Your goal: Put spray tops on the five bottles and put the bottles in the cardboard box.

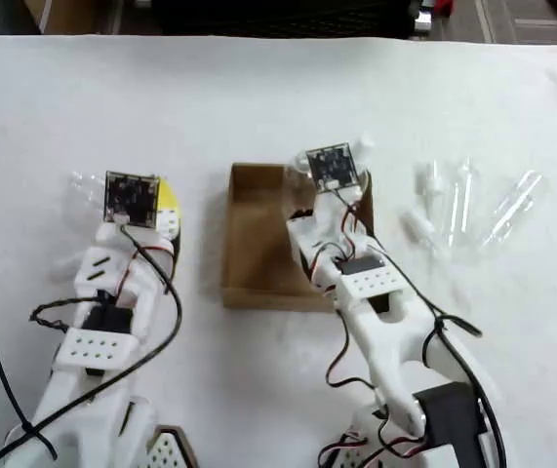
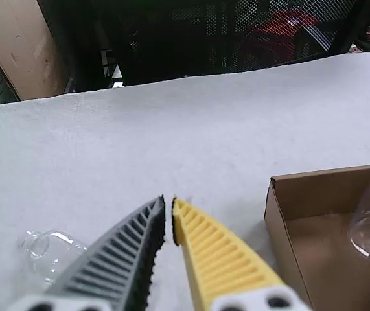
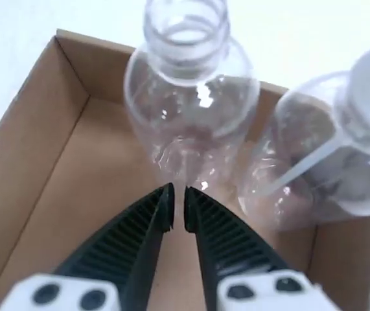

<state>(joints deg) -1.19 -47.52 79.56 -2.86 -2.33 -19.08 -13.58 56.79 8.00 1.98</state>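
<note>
The cardboard box (image 1: 249, 263) lies open at the table's middle. Inside it, a clear bottle (image 3: 191, 110) without a top stands beside a bottle fitted with a white spray top (image 3: 330, 155). My right gripper (image 3: 178, 208) hangs over the box just short of the topless bottle, its black fingers shut with nothing between them. My left gripper (image 2: 169, 208), one finger grey and one yellow, is shut and holds nothing above the cloth left of the box. Another topless clear bottle (image 2: 48, 249) lies on its side beside that gripper, also seen in the high view (image 1: 85, 185).
Right of the box lie several loose clear bottles (image 1: 512, 205) and spray tops with dip tubes (image 1: 424, 185). White cloth (image 1: 210, 97) covers the table; its far edge meets dark racks and floor. The arms' cables (image 1: 161, 312) trail over the near side.
</note>
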